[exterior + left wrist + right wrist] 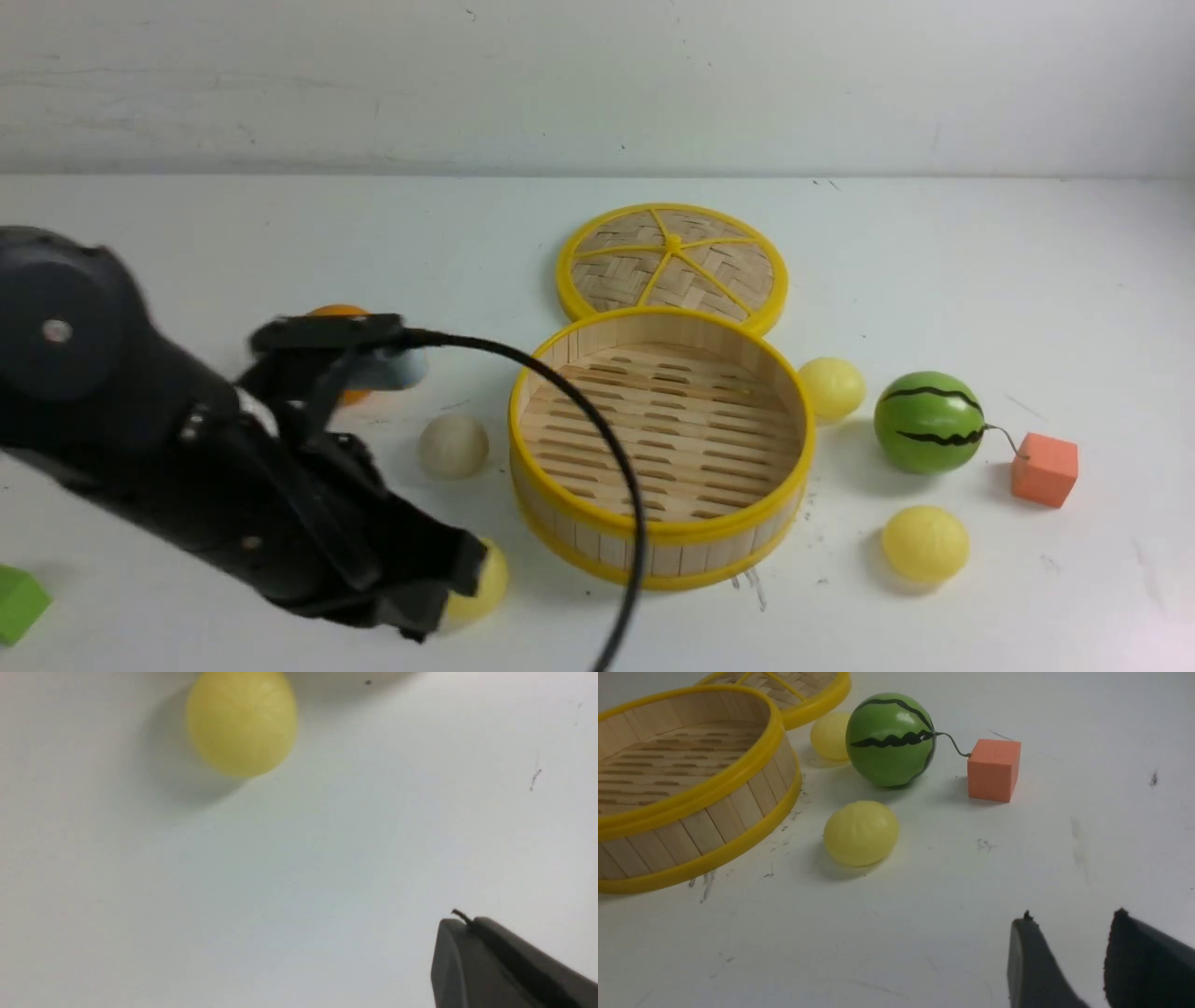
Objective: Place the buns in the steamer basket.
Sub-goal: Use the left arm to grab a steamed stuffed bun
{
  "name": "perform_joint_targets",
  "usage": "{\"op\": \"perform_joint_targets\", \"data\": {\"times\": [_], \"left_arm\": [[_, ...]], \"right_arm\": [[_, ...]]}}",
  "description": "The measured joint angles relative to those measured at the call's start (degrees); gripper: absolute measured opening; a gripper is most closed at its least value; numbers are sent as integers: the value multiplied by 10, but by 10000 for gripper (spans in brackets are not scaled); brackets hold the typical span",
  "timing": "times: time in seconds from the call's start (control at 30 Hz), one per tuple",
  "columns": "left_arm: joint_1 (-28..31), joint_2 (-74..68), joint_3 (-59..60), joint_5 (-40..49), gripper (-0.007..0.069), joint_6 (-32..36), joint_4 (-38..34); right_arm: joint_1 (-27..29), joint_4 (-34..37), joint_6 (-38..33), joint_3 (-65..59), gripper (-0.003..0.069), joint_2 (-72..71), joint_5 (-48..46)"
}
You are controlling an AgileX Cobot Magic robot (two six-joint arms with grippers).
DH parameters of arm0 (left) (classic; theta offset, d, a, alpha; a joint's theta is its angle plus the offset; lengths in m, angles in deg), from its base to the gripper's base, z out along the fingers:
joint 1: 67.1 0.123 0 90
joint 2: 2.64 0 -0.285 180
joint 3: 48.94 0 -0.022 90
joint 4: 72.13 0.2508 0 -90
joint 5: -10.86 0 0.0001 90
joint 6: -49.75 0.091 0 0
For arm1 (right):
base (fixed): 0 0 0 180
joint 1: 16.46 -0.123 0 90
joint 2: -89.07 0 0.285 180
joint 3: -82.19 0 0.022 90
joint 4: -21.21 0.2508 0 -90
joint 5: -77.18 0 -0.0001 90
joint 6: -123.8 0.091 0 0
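Note:
The steamer basket (663, 534) stands empty in the middle of the table, with nothing on its slatted floor. Several buns lie on the table around it: a beige one (453, 445) to its left, a yellow one (831, 387) by its right wall, another yellow one (925, 543) at front right, and a yellow one (487, 581) at front left, half hidden behind my left arm. In the left wrist view my left gripper (467, 921) is shut and empty, and that bun (242, 723) lies on the table apart from it. My right gripper (1071, 919) is open and empty, short of the front-right bun (861, 833).
The flat woven lid (672, 261) lies behind the basket, touching it. A green watermelon ball (929, 422) and an orange cube (1044, 469) sit to the right. An orange tangerine (338, 313) shows behind my left arm. A green block (19, 602) is at the front left edge.

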Motion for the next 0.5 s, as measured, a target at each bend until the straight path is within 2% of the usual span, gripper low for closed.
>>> {"op": "perform_joint_targets", "data": {"times": [0.13, 0.3, 0.5], "left_arm": [[-27, -52, -39, -8, -13, -56, 69], [-18, -128, -77, -10, -9, -71, 116], [5, -189, -110, -9, 87, -71, 126]], "right_arm": [[0, 0, 0, 0, 239, 0, 0], [0, 0, 0, 0, 239, 0, 0], [0, 0, 0, 0, 239, 0, 0]]}}
